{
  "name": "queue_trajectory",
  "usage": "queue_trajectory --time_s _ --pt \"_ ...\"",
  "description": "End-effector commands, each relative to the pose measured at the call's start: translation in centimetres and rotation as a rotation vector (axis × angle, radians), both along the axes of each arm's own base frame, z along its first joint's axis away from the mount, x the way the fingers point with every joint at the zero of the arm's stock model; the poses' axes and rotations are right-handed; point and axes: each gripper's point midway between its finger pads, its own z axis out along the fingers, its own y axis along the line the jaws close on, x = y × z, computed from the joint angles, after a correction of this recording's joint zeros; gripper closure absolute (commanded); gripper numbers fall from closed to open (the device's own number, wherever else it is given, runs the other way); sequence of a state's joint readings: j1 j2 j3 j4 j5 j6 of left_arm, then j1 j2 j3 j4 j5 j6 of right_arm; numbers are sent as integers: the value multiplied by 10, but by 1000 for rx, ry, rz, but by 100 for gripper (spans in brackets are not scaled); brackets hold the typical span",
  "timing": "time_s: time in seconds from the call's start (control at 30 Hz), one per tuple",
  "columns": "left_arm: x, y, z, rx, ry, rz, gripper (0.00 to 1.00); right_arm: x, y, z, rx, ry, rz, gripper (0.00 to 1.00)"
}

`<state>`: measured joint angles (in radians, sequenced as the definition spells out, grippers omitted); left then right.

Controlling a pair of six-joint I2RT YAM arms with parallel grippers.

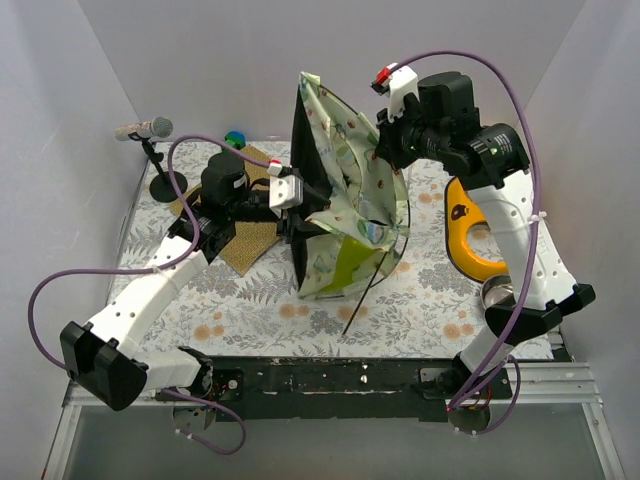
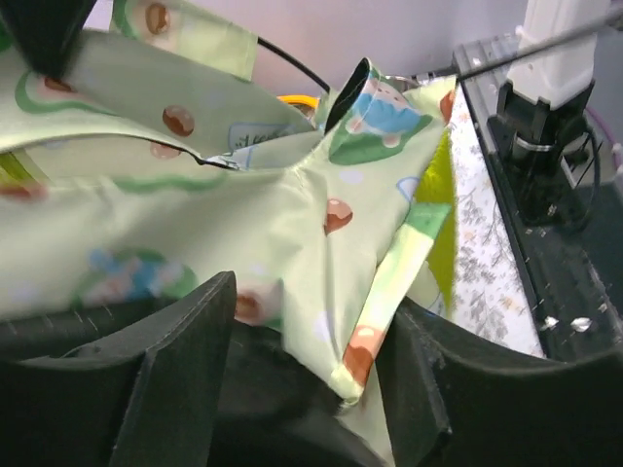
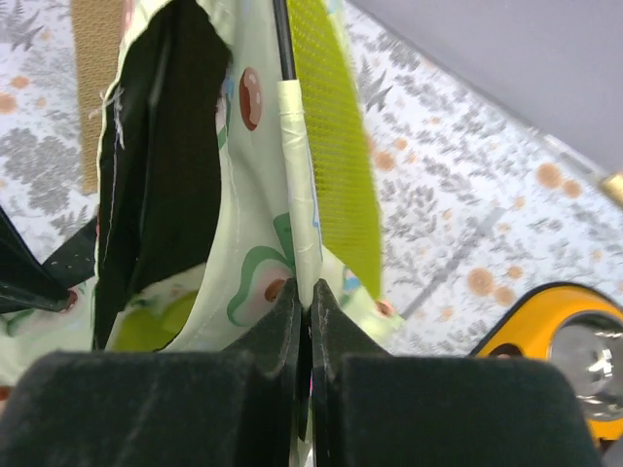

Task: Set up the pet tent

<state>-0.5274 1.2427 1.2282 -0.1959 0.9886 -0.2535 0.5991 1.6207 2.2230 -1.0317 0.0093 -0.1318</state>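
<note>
Fabric hung slack: right fingers (image 3: pixel 277 336) pinched the tent (image 1: pixel 345 190); you needed the spread left fingers (image 2: pixel 185 365) centred on its fold.

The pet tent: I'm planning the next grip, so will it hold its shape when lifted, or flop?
Probably floppy: the pet tent creases and sags around the right gripper pinching its fabric. Likely light, being thin cloth. The thin black pole sticking out below may flex or snag.
</note>
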Motion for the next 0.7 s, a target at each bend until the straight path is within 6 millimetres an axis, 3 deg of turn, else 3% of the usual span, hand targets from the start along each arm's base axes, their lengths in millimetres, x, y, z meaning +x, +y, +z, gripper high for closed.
queue_trajectory --time_s 0.0,0.17,0.27,0.33,0.37,0.43,0.5,0.6,0.67 --pt "-14 1 11 -21 -209 -86 54 -18 10 -11 99 155 70 99" --pt "-24 3 60 -88 -106 -70 98 -34 17 -14 165 229 138 99" --pt "-37 8 73 -120 5 -52 100 -42 17 -49 164 352 148 99" --pt "-39 12 71 -130 110 -4 100 -40 11 -67 171 422 138 64" --pt "-40 15 67 -124 158 21 100 -33 3 -72 179 443 118 54" --pt "-40 18 62 -125 234 70 100 -21 -10 -64 243 465 121 41" --pt "-34 23 68 -156 284 145 100 -4 -25 -42 316 438 126 32" --pt "-24 25 80 -194 360 218 100 9 -53 -4 368 310 167 28" --pt "-16 25 95 -244 415 245 100 1 -62 25 400 196 247 27"
